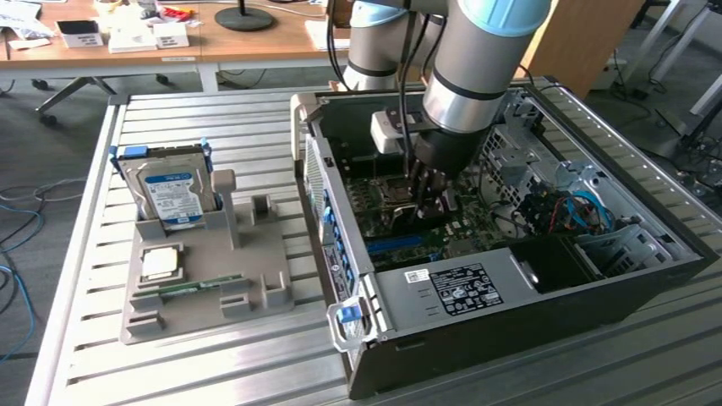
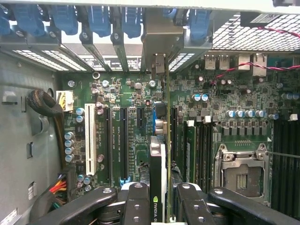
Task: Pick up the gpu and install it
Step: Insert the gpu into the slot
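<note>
Clenched on the gpu (image 2: 159, 187): claw (image 2: 159, 206), pressing the card edge-on between 2 fingers (image 2: 136, 201), above the motherboard (image 2: 136, 117). Upright over the expansion slots, bracket end toward the rear slot covers (image 2: 101, 21). Inside the open computer case (image 1: 564, 279) on the bench (image 1: 226, 355).

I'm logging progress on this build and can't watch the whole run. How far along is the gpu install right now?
Pickup looks done: the gripper is shut on the gpu, held edge-on inside the open computer case. In hand: the card sits over the motherboard slots, its silver bracket up at the rear slot openings. Left: whether the card is fully seated in its slot cannot be told from here, and the gripper has not let go.
</note>
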Controlling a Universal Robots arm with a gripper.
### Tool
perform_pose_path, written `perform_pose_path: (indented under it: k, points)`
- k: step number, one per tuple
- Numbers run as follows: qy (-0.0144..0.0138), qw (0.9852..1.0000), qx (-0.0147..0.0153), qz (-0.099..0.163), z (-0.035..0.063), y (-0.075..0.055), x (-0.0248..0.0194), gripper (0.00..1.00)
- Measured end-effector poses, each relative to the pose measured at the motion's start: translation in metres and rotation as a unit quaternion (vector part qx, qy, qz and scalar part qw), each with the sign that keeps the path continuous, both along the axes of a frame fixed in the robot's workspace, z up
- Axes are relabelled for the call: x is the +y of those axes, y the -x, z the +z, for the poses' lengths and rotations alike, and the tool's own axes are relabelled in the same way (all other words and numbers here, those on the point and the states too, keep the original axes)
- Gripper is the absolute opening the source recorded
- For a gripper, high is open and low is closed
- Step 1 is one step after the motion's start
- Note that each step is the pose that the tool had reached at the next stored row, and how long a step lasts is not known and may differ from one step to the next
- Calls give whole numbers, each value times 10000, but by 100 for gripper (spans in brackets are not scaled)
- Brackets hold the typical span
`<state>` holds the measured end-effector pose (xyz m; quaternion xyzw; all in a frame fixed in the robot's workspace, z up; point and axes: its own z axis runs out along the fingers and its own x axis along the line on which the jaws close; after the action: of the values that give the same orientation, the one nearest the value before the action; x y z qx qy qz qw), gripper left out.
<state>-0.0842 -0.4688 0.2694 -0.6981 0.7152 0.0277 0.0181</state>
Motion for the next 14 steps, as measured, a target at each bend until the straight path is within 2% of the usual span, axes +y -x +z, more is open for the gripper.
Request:
perform_pose_path:
  k: [8,14]
  points:
    - [0,10000,0,0,-48,0,0,27]
    - [-1,10000,0,0,-49,0,0,27]
